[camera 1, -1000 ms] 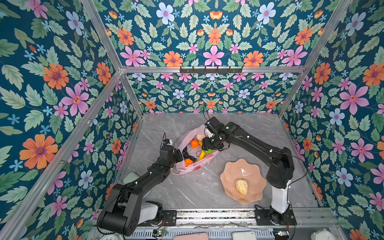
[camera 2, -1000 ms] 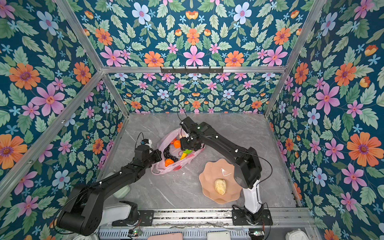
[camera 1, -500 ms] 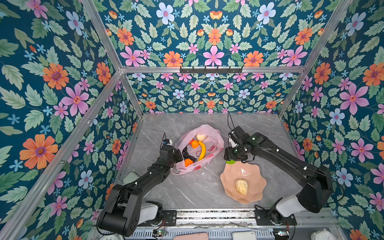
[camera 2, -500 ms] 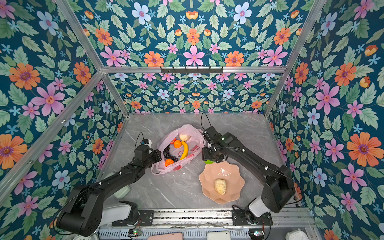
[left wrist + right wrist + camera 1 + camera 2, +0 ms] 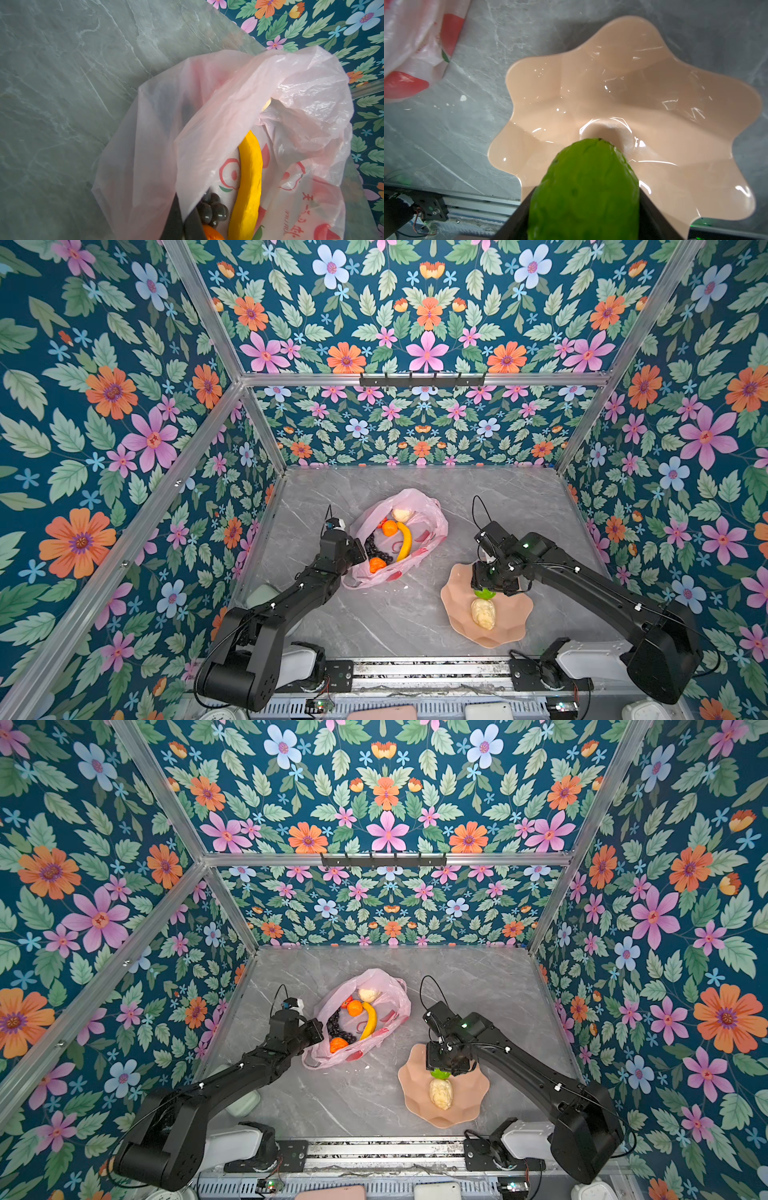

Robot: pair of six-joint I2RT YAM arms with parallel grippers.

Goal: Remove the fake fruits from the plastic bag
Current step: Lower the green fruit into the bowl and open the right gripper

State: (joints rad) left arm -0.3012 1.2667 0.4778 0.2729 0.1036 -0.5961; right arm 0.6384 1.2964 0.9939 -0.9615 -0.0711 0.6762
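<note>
The pink plastic bag lies open at mid table. Inside it are fake fruits: a yellow banana, dark grapes, two oranges and a cream lump. My left gripper is shut on the bag's near-left rim film. My right gripper is shut on a bumpy green fruit, held low over the peach plate. Another cream lump lies on that plate.
Floral walls close the table on three sides. A metal rail with both arm bases runs along the front edge. A pale green object sits at the front left under the left arm. Bare marble lies between bag and plate.
My right gripper has come out of the bag with the green fruit and swung right and nearer, over the plate. The left gripper has kept its hold on the bag.
</note>
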